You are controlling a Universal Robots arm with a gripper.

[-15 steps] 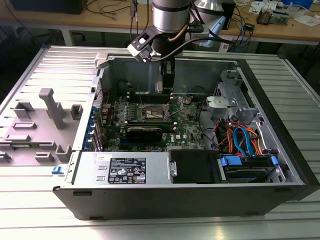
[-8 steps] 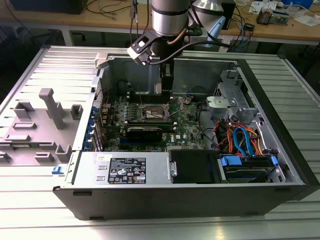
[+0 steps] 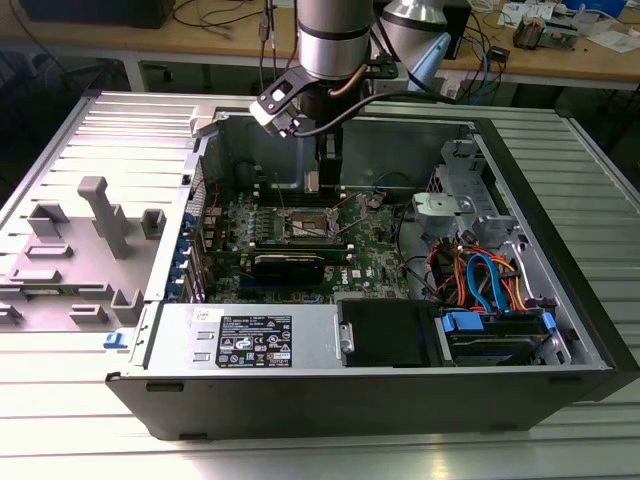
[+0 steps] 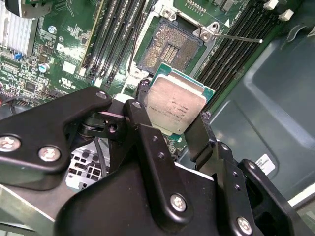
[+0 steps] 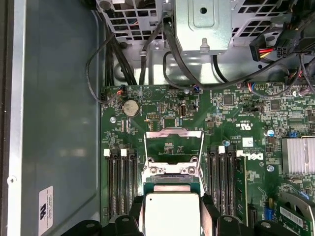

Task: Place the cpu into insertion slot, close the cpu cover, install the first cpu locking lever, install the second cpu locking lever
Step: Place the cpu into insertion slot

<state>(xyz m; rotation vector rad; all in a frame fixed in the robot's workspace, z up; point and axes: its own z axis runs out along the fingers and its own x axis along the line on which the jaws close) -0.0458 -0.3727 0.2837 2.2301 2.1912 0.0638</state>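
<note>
Exterior view: we see one open grey computer case [image 3: 400, 395] on a ribbed metal table [image 3: 80, 445], with wooden benches [image 3: 600, 62] behind. Second wrist view: the black gripper [image 4: 174, 112] pinches one silver-grey square cpu [image 4: 176, 103], clear of the dark insertion slot [image 4: 170, 46]. First wrist view: one silvery cpu cover [image 5: 173, 132] seemingly stands raised.

Electronics lab — wooden bench [image 3: 90, 40] strewn with cables [image 3: 225, 15] (circuit boards [image 3: 545, 35] too), opened computer case [image 3: 350, 395] on slatted table [image 3: 300, 455].
</note>
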